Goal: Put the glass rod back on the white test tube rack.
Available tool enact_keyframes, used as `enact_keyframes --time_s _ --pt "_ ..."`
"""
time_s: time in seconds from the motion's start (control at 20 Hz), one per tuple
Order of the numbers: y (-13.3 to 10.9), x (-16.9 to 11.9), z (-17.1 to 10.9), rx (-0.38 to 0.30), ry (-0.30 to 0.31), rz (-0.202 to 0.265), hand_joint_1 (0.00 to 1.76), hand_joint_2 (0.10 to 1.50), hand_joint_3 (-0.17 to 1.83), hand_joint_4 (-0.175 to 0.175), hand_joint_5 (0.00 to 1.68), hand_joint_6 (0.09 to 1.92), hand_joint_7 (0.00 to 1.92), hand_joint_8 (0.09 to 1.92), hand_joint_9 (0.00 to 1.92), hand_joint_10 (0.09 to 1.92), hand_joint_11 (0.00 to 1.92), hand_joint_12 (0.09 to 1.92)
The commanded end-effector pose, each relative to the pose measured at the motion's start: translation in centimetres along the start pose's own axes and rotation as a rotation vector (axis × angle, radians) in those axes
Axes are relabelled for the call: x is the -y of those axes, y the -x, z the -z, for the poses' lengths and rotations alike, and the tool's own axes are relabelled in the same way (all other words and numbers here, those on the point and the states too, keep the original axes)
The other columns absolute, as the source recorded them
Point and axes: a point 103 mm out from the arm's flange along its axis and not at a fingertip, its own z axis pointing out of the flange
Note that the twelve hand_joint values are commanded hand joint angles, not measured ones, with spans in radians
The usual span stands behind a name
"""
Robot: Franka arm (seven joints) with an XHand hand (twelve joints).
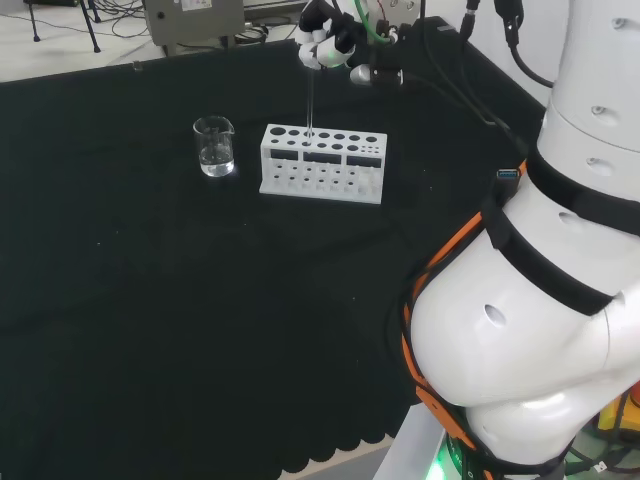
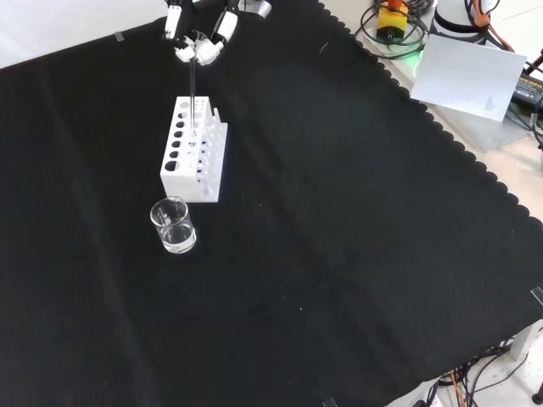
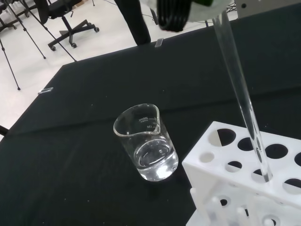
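I pinch the glass rod (image 1: 310, 100) by its top end in my hand (image 1: 325, 45), so it hangs near upright with its tip in a hole of the white test tube rack (image 1: 323, 163); the beaker (image 1: 214, 146) stands just beside it.

Looks like a robot lab. Bench w/ black cloth (image 2: 356, 220), scalloped edge. Lab ware on it: small glass beaker (image 3: 146, 142) w/ a bit of clear liquid, white test tube rack (image 1: 322, 162) just beside. Big white robot arm (image 1: 540, 330) w/ orange cables at head view's right. Wires & gear (image 2: 394, 25) past the cloth edge. Office chair (image 3: 66, 19) and tripod legs (image 3: 14, 42) on pale floor behind.
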Motion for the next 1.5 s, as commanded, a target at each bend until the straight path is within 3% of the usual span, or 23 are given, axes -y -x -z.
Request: enact_keyframes --time_s 0.05,0.65,1.5 --pt "1.0 -0.6 -0.9 -0.011 -0.016 -0.005 1.28 0.90 0.46 -0.175 0.97 0.81 1.03 1.33 1.57 0.99 1.65 0.78" --pt "1.8 -3.0 -2.3 -0.013 -0.043 -0.010 1.28 0.90 0.45 -0.175 0.97 0.82 1.03 1.32 1.57 0.99 1.65 0.78" --pt "3.5 -4.1 -3.5 -0.020 -0.072 -0.032 1.28 0.90 0.46 -0.175 0.97 0.82 1.03 1.32 1.57 0.99 1.65 0.78"
